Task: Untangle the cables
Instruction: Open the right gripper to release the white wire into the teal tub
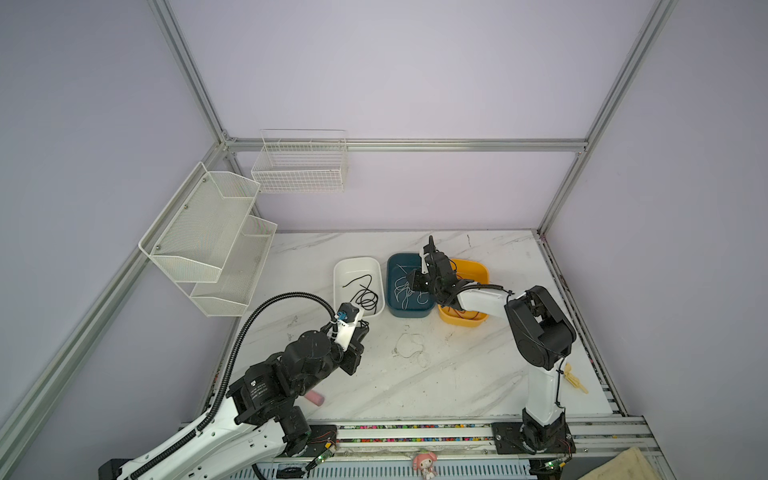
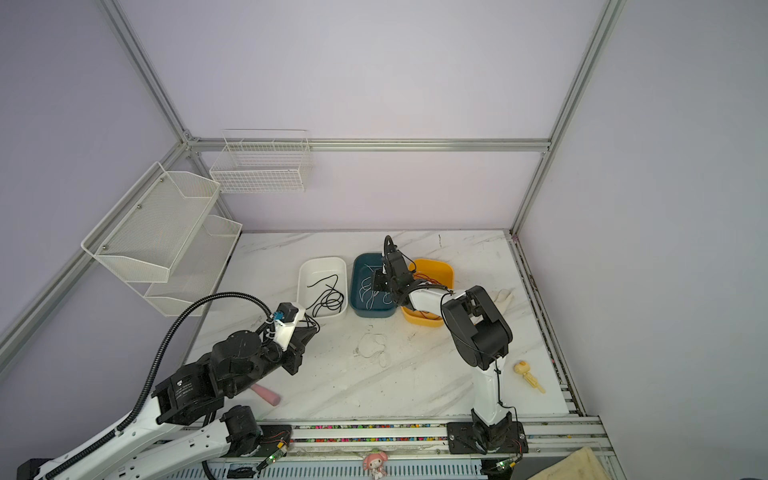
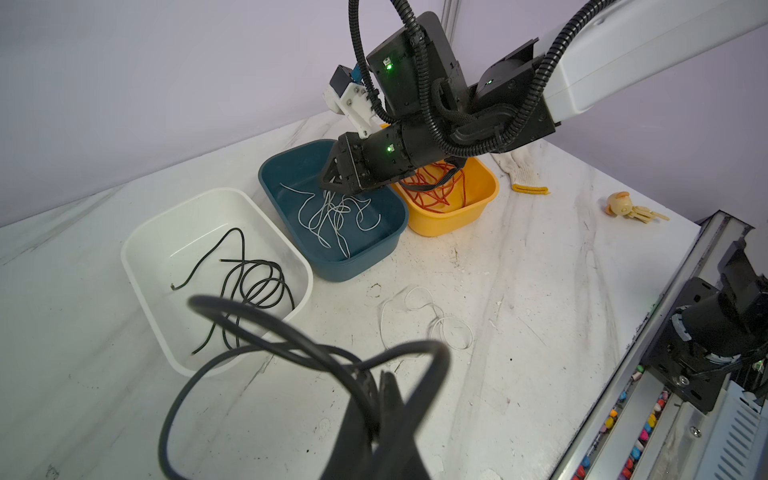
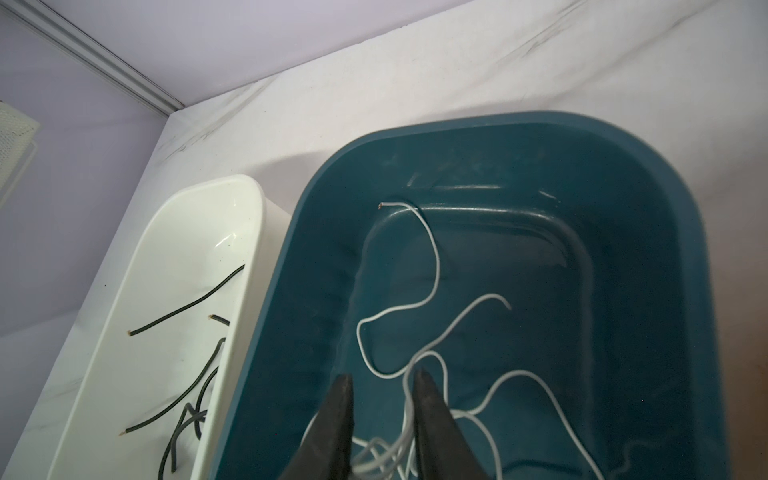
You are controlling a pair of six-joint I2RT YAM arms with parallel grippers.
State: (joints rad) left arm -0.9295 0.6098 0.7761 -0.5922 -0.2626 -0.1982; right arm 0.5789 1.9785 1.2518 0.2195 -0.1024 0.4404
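**Colours apart, one stray**

On the marble table (image 1: 478, 374) we see three bins side by side. The white bin (image 1: 338, 270) holds black cables (image 1: 365, 293), the teal bin (image 1: 392, 266) white cables (image 1: 405, 291), and the yellow bin (image 1: 478, 266) red-orange cables (image 3: 440, 191). Our right gripper (image 4: 382, 382) hangs over the teal bin, jaws parted (white strands beneath). The left gripper (image 3: 376, 384) is clenched on a black cable (image 3: 257, 316) near the white bin. One white cable (image 1: 411, 345) lies loose on the table.

i am operating in a robotics lab test cell. indicators: an aluminium frame (image 1: 407, 145) carries plain lilac wall panels (image 1: 415, 75) around a marble-pattern desk (image 1: 457, 374). two robot arms (image 1: 540, 324) are bolted to a slotted rail (image 1: 415, 432) along the desk's near edge. a mesh shelf (image 1: 208, 237) and a wire basket (image 1: 299, 166) hang on the frame by the far left corner. three tubs (image 1: 357, 259) hold colour-sorted cables (image 1: 366, 297).
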